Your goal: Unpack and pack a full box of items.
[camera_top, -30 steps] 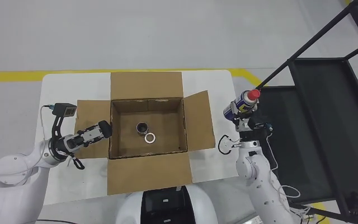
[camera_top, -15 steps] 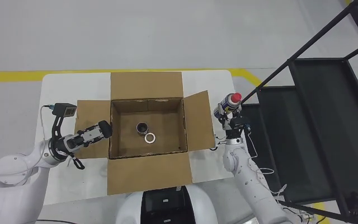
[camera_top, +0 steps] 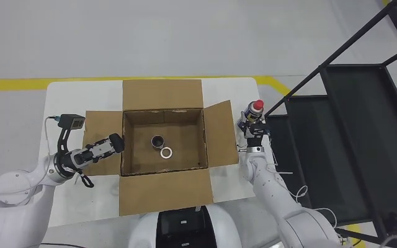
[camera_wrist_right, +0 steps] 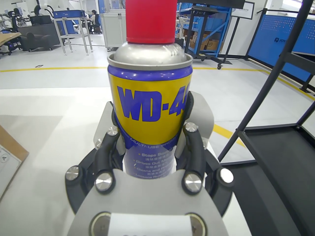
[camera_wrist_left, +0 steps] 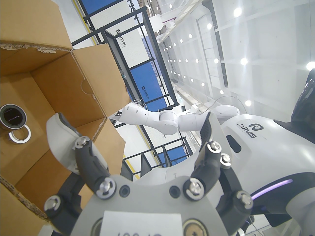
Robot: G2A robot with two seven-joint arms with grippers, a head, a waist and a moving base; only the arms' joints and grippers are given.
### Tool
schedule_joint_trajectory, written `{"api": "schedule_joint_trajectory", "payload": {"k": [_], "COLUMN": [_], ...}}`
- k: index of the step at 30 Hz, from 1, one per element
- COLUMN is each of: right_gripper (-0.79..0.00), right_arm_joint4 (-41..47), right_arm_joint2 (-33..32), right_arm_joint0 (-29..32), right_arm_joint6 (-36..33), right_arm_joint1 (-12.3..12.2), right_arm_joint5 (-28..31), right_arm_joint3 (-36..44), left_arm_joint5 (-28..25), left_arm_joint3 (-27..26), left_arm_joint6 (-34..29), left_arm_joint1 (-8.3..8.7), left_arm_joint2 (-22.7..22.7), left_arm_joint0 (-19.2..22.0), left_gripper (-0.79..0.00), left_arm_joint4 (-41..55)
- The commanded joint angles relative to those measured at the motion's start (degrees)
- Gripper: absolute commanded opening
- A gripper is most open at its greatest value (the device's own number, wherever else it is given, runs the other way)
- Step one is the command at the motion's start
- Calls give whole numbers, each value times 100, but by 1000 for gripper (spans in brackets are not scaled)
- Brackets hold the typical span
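Observation:
An open cardboard box (camera_top: 186,93) sits mid-table with its flaps spread. On its floor lie a small dark cup (camera_top: 159,142) (camera_wrist_left: 12,116) and a white ring (camera_top: 167,152) (camera_wrist_left: 18,136). My right gripper (camera_top: 255,126) (camera_wrist_right: 150,114) is shut on a blue and yellow spray can (camera_top: 252,111) (camera_wrist_right: 149,94) with a red cap, held upright over the table's right edge, just past the box's right flap. My left gripper (camera_top: 113,142) (camera_wrist_left: 133,128) is open and holds nothing, over the box's left flap, pointing toward the box.
A black metal rack (camera_top: 347,130) (camera_wrist_right: 278,148) stands right of the table, close to the can. White table (camera_top: 80,99) shows bare at the far left and along the right edge. A yellow floor line (camera_top: 37,82) runs behind the table.
My right gripper has carried the spray can leftward, from over the rack's edge to the table's right edge beside the box flap. The left arm has stayed put.

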State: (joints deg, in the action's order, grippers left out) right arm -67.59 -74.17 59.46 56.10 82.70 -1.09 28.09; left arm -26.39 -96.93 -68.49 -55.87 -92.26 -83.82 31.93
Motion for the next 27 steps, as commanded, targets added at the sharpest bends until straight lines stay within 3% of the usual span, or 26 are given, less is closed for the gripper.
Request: {"api": "schedule_joint_trajectory", "payload": {"k": [1,18,19,21,23,27], "right_gripper": [-785,-785,-748,-493,0,0], "right_arm_joint4": [29,217,223,237,255,285], "right_arm_joint2": [42,245,250,261,269,259], "right_arm_joint0": [-147,-597,-590,-565,-540,-486], "right_arm_joint6": [36,217,241,293,340,597], "right_arm_joint1": [40,278,285,298,308,306], "right_arm_joint5": [-5,79,94,123,171,275], "right_arm_joint3": [-246,-1130,-1146,-1162,-1158,-1065], "left_arm_joint5": [0,0,0,0,0,0], "left_arm_joint3": [0,0,0,0,0,0], "left_arm_joint6": [0,0,0,0,0,0], "left_arm_joint1": [0,0,0,0,0,0], "left_arm_joint2": [0,0,0,0,0,0], "left_arm_joint0": [0,0,0,0,0,0], "left_gripper": [0,0,0,0,0,0], "left_arm_joint4": [0,0,0,0,0,0]}}
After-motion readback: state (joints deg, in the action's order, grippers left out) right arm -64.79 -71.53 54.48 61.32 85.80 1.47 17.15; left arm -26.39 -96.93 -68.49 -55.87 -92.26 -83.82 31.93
